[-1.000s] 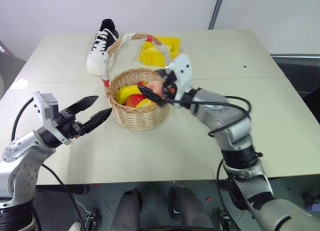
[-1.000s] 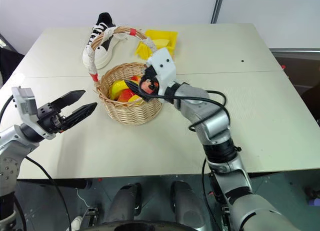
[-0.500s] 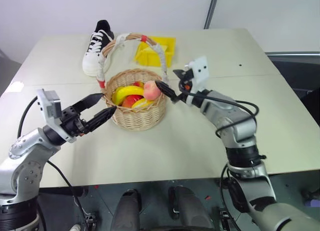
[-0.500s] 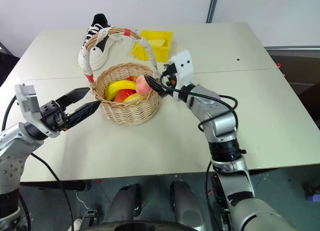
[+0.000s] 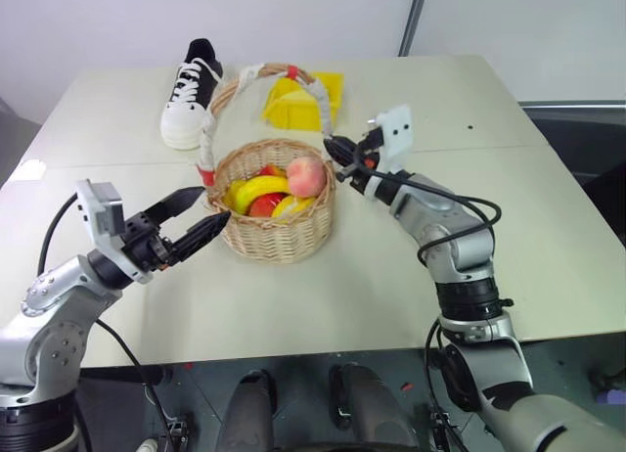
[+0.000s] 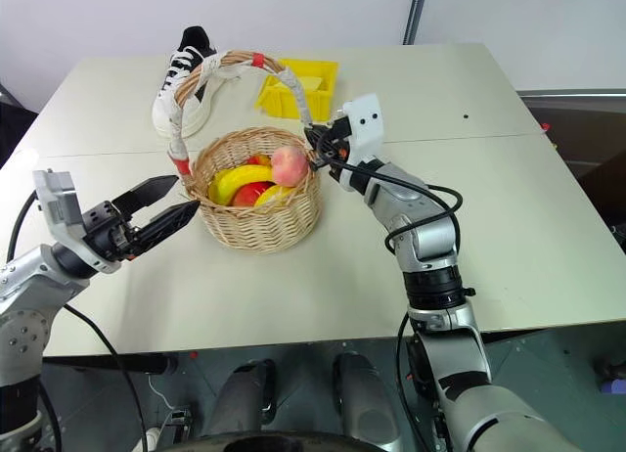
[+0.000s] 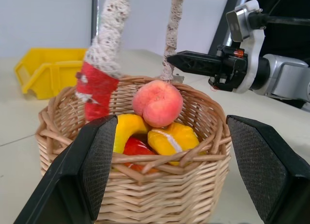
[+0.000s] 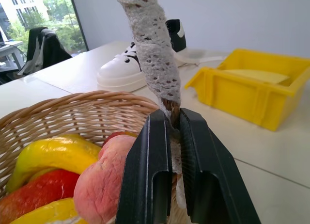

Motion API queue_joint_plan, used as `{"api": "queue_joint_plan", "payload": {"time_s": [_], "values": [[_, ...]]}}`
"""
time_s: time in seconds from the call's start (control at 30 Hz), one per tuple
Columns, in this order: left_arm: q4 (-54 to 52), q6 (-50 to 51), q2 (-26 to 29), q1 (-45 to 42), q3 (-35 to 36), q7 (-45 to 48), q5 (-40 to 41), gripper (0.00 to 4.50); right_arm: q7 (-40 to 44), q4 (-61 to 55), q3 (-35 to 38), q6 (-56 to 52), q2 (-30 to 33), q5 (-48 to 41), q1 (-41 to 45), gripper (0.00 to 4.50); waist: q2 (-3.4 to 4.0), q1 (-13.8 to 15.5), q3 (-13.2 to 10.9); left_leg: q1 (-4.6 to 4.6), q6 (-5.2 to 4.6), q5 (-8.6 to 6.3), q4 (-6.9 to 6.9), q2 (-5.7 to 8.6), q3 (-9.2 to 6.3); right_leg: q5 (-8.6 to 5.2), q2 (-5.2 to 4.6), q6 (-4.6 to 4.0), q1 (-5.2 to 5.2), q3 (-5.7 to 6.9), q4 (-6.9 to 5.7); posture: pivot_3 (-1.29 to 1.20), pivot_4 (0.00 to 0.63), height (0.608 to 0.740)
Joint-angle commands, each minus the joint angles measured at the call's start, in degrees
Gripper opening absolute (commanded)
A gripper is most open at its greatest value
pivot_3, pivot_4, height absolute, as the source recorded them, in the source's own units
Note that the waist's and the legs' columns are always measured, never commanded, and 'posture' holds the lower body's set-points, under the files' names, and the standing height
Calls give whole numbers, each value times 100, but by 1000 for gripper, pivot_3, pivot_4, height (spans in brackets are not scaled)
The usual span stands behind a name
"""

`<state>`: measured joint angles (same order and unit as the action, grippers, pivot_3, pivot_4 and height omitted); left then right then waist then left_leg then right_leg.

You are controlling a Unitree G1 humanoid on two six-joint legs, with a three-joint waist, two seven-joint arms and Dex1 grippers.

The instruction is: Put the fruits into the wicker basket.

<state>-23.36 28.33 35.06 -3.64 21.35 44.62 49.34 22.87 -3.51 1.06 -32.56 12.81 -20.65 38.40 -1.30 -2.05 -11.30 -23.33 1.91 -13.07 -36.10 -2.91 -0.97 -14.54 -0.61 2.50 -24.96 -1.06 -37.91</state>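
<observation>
Peach [image 5: 306, 176] now rests in the wicker basket [image 5: 279, 232] (task looks finished); my right claw [image 8: 167, 136] has pinched the handle, left claw [image 5: 194, 222] wide beside it.

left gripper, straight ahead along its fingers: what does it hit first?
Probably the wicker basket: the open left gripper points at its near woven wall, below the peach. How far off it is remains unclear.

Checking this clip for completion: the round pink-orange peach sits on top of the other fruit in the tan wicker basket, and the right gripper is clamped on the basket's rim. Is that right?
Not quite. The round pink-orange peach does sit on top in the tan wicker basket, but the right gripper is shut on the basket's white-wrapped handle near its base, not the rim; the right wrist view shows it.
</observation>
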Motion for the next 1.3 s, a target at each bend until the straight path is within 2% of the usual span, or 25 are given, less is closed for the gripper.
{"api": "queue_joint_plan", "payload": {"time_s": [0.03,0.23,0.37,0.5,0.6,0.73,0.93,1.07,1.13,1.3], "values": [[-13,-101,21,-131,14,48,9,3840,-131,-647,840,61,471,-213,-14,42,0,36,0,-2,0,0,-1,2,0,0,-2,0,0,0,2,0,150,740],[164,-126,-6,-301,-139,157,-70,3840,-566,-541,2046,-45,1281,-278,-264,42,0,98,0,0,0,0,2,3,8,-3,-1,-6,0,-1,8,0,150,740],[323,-162,-56,-502,-303,235,-160,3840,-1114,70,2591,155,1680,48,-396,42,1,89,0,2,-1,0,2,3,10,-4,0,-8,0,-6,8,0,150,740],[406,-196,-91,-622,-407,277,-230,3840,-1396,603,2789,350,1869,223,-443,42,4,79,-2,6,-1,0,4,3,21,-3,1,-6,-1,-16,8,0,150,740],[462,-222,-94,-659,-436,317,-283,3840,-1409,693,2828,390,1896,218,-495,1139,6,40,-3,8,-6,-3,6,2,28,0,4,-1,-2,-25,7,0,150,740],[515,-244,-78,-626,-436,363,-345,3840,-1266,400,2803,376,1994,193,-751,3234,6,-4,-3,9,-7,-4,7,1,28,0,4,2,-2,-25,5,0,150,740],[667,-316,-16,-501,-261,340,-482,3840,-629,-93,3017,282,2360,-48,-1659,3234,6,-2,-2,8,-7,-4,3,2,29,-2,2,4,-1,-25,6,0,150,740],[831,-263,101,-204,-147,112,-778,3840,844,-1060,2962,332,2452,-918,-2864,3234,6,-14,-1,13,-9,-5,6,2,30,-14,2,22,4,-26,6,0,150,740],[974,-317,72,-80,-8,-181,-967,3840,1356,-1609,2708,330,2461,-1256,-3236,3234,10,-62,-3,23,-12,-7,10,-2,30,-17,5,26,8,-28,5,0,150,740],[1071,-583,-78,106,176,-570,-1265,3840,1819,-2100,1865,463,2332,-1326,-3390,3234,3,-65,-3,81,-11,-8,9,-3,39,-26,5,1,46,-34,-2,0,150,740]]}}
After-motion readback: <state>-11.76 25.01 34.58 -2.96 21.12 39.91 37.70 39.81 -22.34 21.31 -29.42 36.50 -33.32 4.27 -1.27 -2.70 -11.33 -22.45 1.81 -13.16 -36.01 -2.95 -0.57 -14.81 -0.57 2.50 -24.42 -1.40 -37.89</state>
